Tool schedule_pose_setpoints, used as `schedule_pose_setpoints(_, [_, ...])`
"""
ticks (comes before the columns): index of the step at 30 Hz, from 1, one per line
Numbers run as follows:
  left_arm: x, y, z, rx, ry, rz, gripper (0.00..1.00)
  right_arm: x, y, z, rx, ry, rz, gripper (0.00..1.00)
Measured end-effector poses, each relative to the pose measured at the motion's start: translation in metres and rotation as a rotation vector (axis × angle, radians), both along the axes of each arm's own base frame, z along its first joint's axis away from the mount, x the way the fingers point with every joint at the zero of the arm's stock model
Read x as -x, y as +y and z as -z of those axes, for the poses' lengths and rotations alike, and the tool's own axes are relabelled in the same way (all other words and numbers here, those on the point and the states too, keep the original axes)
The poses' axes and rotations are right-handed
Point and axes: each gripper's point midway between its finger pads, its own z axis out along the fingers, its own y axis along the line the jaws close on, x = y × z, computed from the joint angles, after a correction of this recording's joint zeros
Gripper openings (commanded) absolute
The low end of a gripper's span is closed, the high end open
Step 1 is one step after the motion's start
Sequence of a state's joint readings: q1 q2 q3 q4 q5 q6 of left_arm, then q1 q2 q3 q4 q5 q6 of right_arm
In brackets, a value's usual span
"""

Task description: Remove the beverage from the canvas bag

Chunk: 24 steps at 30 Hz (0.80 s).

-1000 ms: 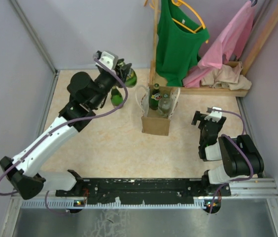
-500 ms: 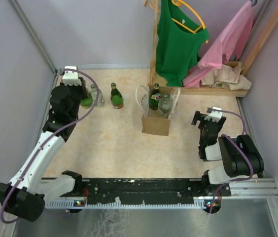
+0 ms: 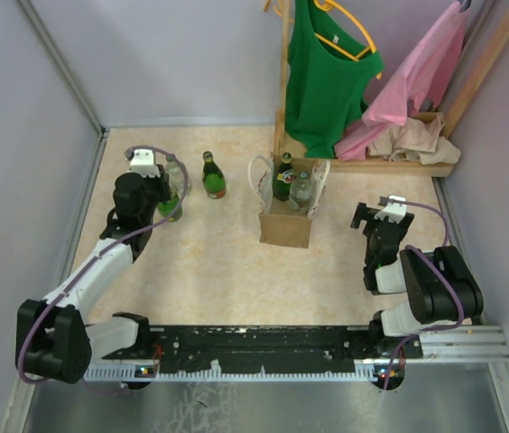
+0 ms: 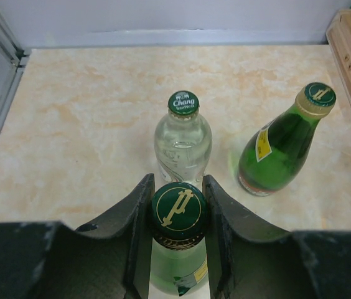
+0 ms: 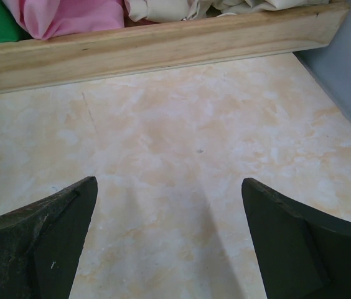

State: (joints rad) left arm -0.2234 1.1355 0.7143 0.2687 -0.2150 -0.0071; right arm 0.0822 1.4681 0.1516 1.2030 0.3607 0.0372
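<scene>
The canvas bag (image 3: 285, 225) stands upright mid-table with its white handles spread. A green bottle (image 3: 282, 179) and a clear bottle (image 3: 301, 191) stand inside it. My left gripper (image 3: 162, 194) is at the far left, shut on the neck of a light green bottle (image 3: 172, 210), which it holds upright. In the left wrist view the fingers (image 4: 139, 212) clamp just under its green cap (image 4: 177, 210). A clear bottle (image 4: 183, 142) stands just beyond it and a dark green bottle (image 4: 280, 149) to the right. My right gripper (image 3: 379, 216) is open and empty, right of the bag.
A wooden rack base (image 3: 399, 165) with pink and beige cloth lies at the back right; its edge fills the top of the right wrist view (image 5: 163, 47). A green shirt (image 3: 327, 72) hangs behind the bag. Walls close in on the left and right.
My left arm has carried the light green bottle from beside the bag to the far left, then nearer, next to the clear bottle. The right arm has not moved.
</scene>
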Motion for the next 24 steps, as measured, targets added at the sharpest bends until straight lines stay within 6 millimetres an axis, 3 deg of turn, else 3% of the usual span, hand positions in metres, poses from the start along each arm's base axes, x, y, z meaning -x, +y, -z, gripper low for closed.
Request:
schedule_pose_setpoints(8, [-0.012, -0.001, 0.031, -0.009, -0.004, 0.017, 0.0, 0.0, 0.0, 0.0, 0.0, 0.0, 0.0, 0.99])
schedule_pose_setpoints(22, [-0.021, 0.005, 0.033, -0.002, -0.09, 0.018, 0.0, 0.0, 0.0, 0.0, 0.0, 0.0, 0.0, 0.99])
schedule_pose_setpoints(24, [-0.02, 0.006, 0.033, -0.002, -0.095, 0.017, 0.05, 0.0, 0.0, 0.0, 0.0, 0.0, 0.0, 0.99])
